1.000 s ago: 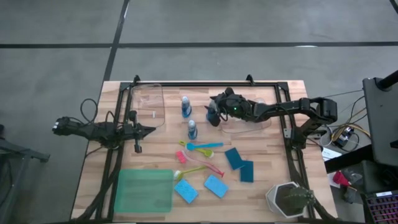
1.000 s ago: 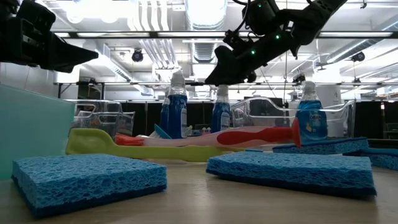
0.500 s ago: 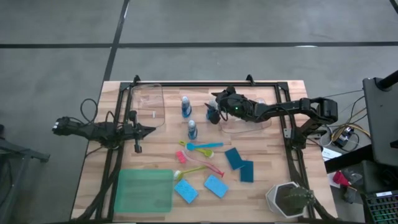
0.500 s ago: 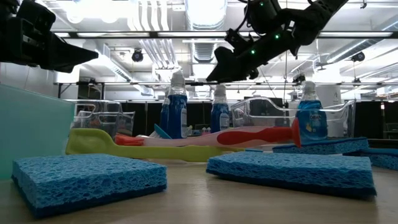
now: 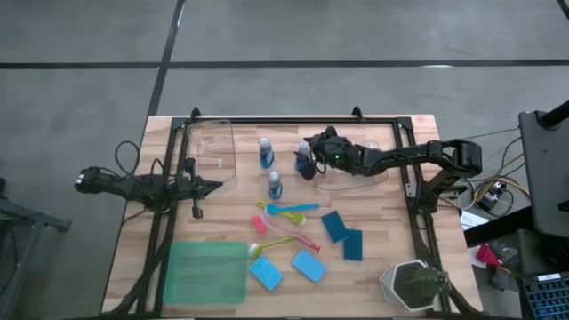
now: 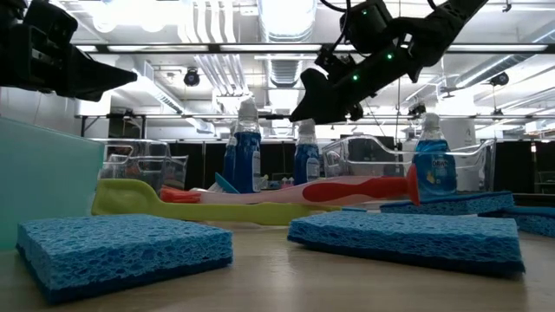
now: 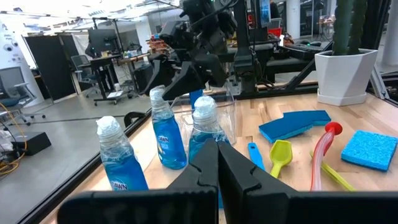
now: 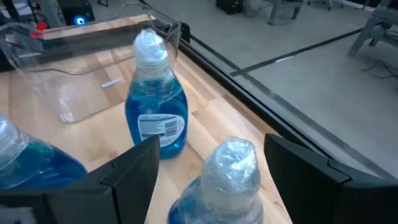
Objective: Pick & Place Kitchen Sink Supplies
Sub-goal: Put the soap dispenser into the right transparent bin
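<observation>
Blue bottles with pale caps are standing near the table's [image 5: 391, 267] far edge; one [image 8: 224, 180] is sitting between the right hand's [image 8: 211, 165] spread fingers, its cap level with them, probably lined up for a grip at the neck. Two others [image 5: 266, 153] [image 5: 276, 185] are waiting close by. Pressed together, the left hand [image 5: 216, 186] is idling beside a clear bin [image 5: 212, 151].
</observation>
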Motion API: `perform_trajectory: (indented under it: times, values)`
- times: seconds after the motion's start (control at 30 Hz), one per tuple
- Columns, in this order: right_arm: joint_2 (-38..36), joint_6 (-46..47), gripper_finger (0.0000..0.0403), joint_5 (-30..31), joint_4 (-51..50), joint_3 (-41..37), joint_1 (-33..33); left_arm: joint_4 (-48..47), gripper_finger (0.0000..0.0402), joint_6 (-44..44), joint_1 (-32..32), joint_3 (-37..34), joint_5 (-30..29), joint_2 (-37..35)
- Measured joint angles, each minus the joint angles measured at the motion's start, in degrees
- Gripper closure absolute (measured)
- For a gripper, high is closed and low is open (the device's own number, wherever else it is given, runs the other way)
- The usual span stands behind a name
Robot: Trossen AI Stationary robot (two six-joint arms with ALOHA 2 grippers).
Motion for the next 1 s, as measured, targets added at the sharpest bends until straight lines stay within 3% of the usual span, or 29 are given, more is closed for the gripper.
perform_trajectory:
  times: [0.27, 0.6, 1.0]
  values:
    - [2.16, 1.57, 0.0176, 0.23, -0.02, 0.0, -0.2, -0.01, 0.0401, 0.0, 0.01, 0.0, 0.0, 0.0]
    - [2.49, -0.9, 0.0277, 0.55, 2.15, 0.26, -0.11, 0.0, 0.0401, 0.0, 0.01, 0.0, 0.0, 0.0]
    - [-1.94, -1.68, 0.0269, -1.3, 2.4, 2.12, -0.11, -0.01, 0.0401, 0.0, -0.01, 0.0, 0.0, 0.0]
